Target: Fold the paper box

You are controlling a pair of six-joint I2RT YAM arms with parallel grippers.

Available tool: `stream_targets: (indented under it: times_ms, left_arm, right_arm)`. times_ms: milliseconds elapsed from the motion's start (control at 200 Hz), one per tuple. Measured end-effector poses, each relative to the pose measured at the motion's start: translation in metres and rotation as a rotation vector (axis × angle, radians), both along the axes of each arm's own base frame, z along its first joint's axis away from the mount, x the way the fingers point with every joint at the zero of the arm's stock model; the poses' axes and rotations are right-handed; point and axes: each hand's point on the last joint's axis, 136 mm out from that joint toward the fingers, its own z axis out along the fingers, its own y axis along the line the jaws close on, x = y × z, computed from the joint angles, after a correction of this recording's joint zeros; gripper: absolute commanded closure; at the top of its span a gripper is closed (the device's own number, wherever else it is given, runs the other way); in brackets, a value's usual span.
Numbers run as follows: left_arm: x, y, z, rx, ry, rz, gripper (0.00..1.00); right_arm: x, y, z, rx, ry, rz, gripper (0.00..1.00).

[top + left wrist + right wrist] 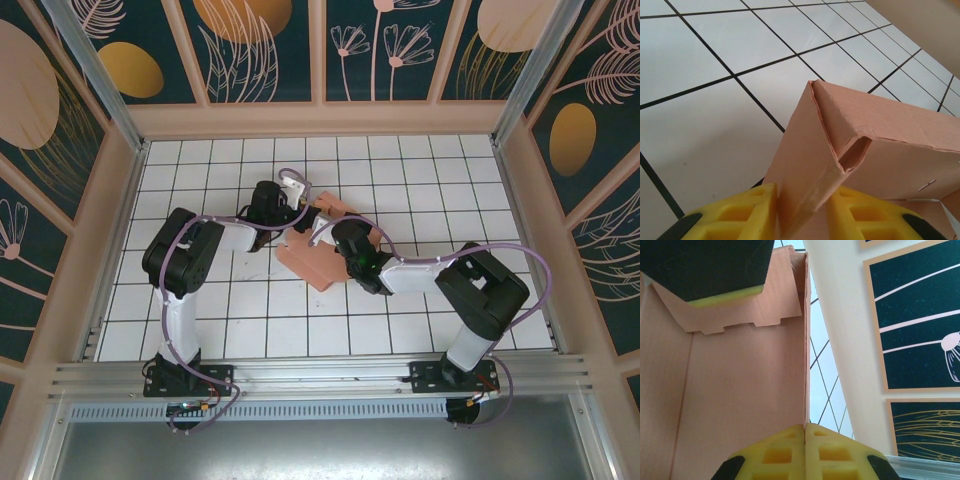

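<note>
The right hand (805,432) is pinched shut on an upright wall of the salmon-pink thin-card paper box (315,265), which sits mid-way across the white tiled worktop (240,300). Beyond, the left hand (805,200) is part open around its folded corner flap.

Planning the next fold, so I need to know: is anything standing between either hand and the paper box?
Nothing visible does. The left hand has a doubled wall of the paper box between its fingers, and the right hand is closed on a thin side wall. Both touch the card directly.
</note>
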Motion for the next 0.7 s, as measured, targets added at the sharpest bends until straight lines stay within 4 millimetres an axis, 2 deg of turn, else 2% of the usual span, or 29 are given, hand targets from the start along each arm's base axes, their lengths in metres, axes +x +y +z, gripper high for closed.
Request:
stream_targets:
  times_ms: [701]
  left_arm:
    - [0.002,0.0018,-0.0003,0.005,-0.013,0.018,0.75]
  right_arm:
    - [0.0009,0.0022,-0.0081,-0.09,-0.029,-0.009,1.0]
